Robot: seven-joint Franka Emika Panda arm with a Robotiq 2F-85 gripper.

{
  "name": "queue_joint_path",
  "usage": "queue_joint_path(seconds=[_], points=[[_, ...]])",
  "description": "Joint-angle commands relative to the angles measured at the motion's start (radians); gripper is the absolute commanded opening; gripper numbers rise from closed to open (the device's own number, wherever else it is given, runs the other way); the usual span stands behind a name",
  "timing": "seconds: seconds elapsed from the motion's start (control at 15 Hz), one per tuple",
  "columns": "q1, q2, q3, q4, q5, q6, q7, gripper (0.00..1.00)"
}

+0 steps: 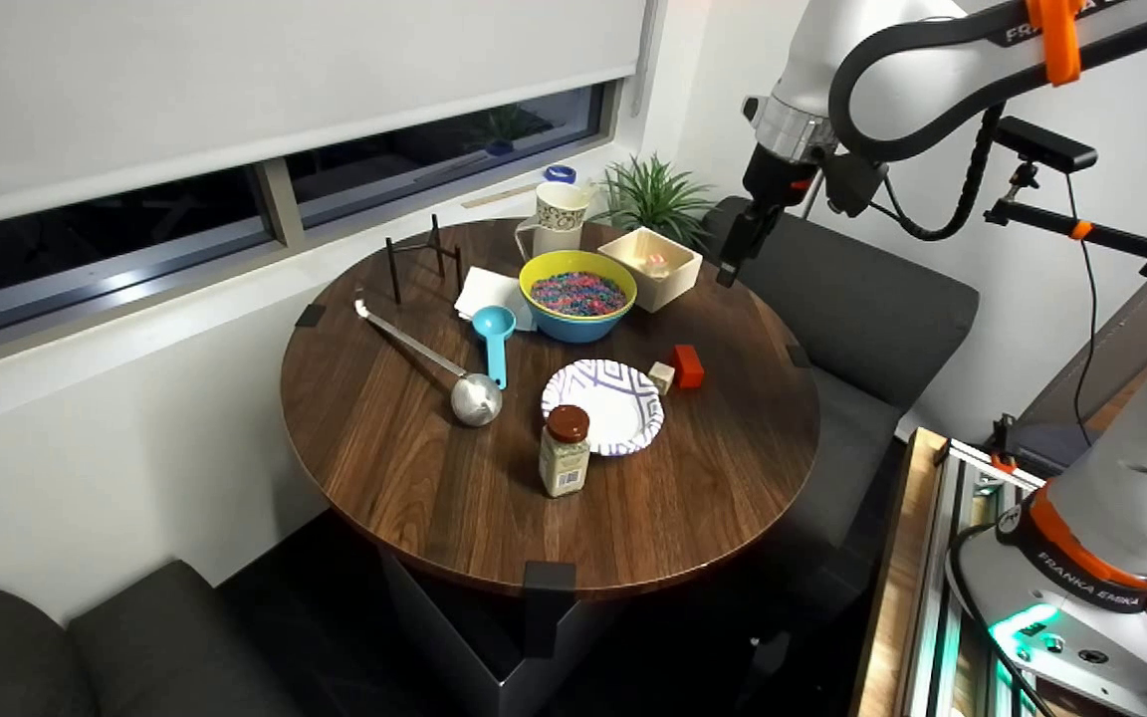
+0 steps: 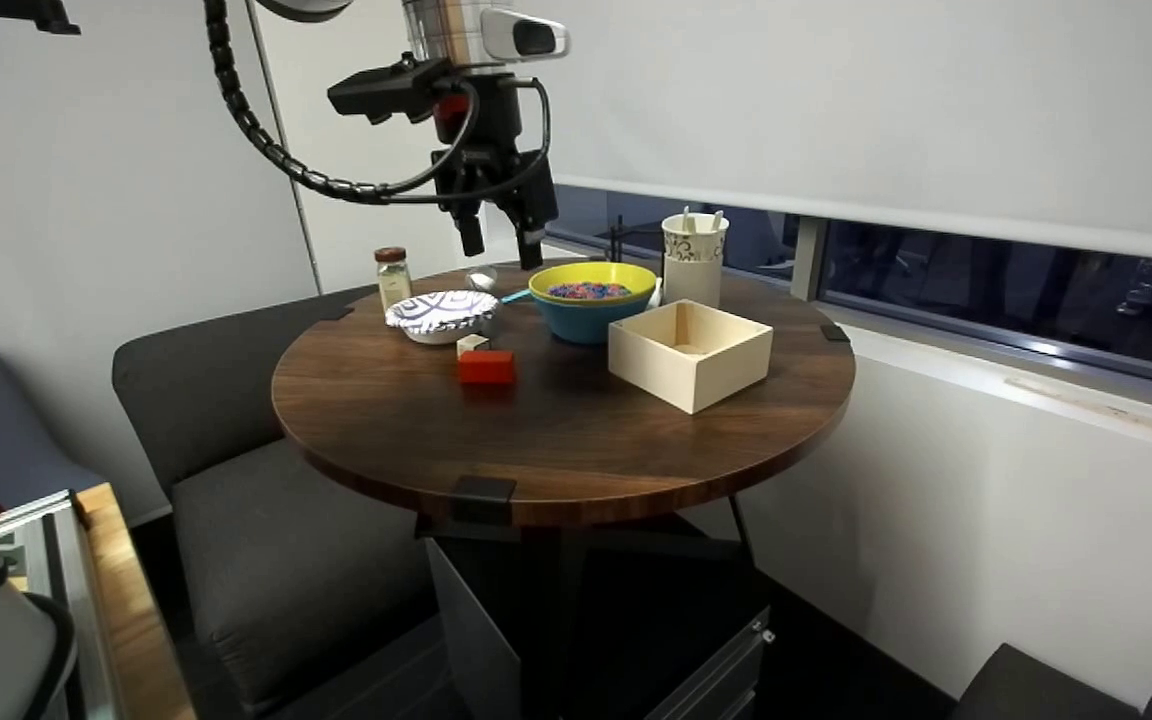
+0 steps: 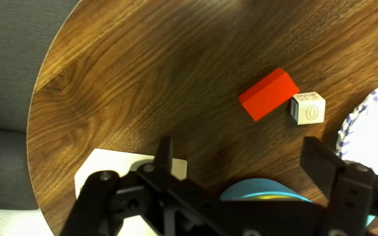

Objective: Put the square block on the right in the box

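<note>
Rnd dark-wood tbl [image 1: 384, 458] in a rm corner, by a window [image 1: 434, 149] w/ pale blind [image 1: 285, 80]; dk grey seat [image 1: 862, 299] on the right & green plant [image 1: 655, 199] behind the tbl in an exterior view.

Gripper [image 2: 502, 248] hangs above tbl, pointing down, fingers well apart; tbl-top plus a bit of blue bowl [image 1: 578, 331] shows btwn them in wrist view.

Small sq. block [image 3: 311, 111], pale, sits on the tbl w/ a round char. on one face (O or 0, can't tell). Red block [image 3: 269, 95], longer & rect., is just to its left in wrist view; can't tell if they touch. White plate [image 3: 376, 131] w/ purple-patterned rim is right of the sq. block there.

Box [image 2: 651, 365], pale & low-walled, stands open-topped on the tbl's near right in an exterior view, tall patterned cup [image 2: 693, 270] just past it; sq. block's outside it. Small pinkish spot [image 1: 656, 265] inside box in an exterior view, too blurred to ID.

Both exterior views put the bowls left of box: yellow bowl [image 1: 573, 261] stacked in the blue bowl, multicol. bits [image 1: 578, 296] inside.

Also in an exterior view, left side: black rack [image 1: 437, 244] far, then white cloth [image 1: 482, 291], blue scoop [image 1: 496, 347] & long metal ladle [image 1: 476, 400]. Spice jar [image 1: 564, 466] w/ red-brown lid stands upright on the near side, just by the plate; can't tell if touching.
</note>
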Motion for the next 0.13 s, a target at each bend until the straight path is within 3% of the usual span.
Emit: queue_joint_path(seconds=[0.0,0.07], points=[[0.011,0.000,-0.010,0.001,-0.004,-0.002,0.003,1.00],[0.010,0.000,-0.010,0.001,-0.004,-0.002,0.004,1.00]])
